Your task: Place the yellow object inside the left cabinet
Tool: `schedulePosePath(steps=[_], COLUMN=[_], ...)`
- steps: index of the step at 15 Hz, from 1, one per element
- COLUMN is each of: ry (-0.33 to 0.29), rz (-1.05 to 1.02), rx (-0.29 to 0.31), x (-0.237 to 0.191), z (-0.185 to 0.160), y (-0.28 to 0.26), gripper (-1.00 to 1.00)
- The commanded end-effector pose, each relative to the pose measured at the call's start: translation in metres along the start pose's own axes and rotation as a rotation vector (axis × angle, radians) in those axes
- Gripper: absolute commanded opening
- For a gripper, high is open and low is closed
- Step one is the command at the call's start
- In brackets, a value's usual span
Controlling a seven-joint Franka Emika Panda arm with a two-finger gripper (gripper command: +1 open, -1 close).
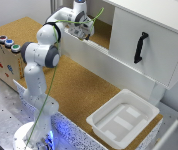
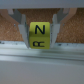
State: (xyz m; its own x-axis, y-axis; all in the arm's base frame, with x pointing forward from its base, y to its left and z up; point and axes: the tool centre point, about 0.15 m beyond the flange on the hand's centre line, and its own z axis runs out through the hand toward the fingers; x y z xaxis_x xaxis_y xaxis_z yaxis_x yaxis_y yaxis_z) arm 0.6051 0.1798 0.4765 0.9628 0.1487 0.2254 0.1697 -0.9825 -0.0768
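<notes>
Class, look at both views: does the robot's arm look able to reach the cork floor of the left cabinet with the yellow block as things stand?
Probably yes. The gripper holds the yellow block at the open left cabinet, and no door shows in front of it.

The white Franka arm point(image 1: 39, 75) rises from its base at the lower left of the frame and reaches to the upper middle, where its gripper point(image 1: 80, 33) hangs at the open, cork-floored left cabinet point(image 1: 101, 32). To the right is a white cabinet door with a black handle point(image 1: 140, 47). A white plastic tray point(image 1: 123, 122) sits at lower right on the cork-topped bench point(image 1: 79, 85). A cork-topped box with coloured buttons point(image 1: 6, 47) stands at left.
</notes>
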Motion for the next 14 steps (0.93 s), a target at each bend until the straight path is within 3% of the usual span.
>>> schedulePosePath(steps=[1, 5, 6, 10, 14], ry=[-0.175, -0.157, -0.136, -0.010, -0.004], rz=[0.049, 0.057, 0.059, -0.009, -0.117], rx=[-0.057, -0.084, -0.082, -0.083, -0.036], x=[0.070, 0.080, 0.074, 0.009, -0.077], z=[0.012, 0.018, 0.017, -0.008, -0.024], y=[0.001, -0.001, -0.002, -0.010, -0.001], gripper=[-1.00, -1.00, 1.00, 1.00, 1.00])
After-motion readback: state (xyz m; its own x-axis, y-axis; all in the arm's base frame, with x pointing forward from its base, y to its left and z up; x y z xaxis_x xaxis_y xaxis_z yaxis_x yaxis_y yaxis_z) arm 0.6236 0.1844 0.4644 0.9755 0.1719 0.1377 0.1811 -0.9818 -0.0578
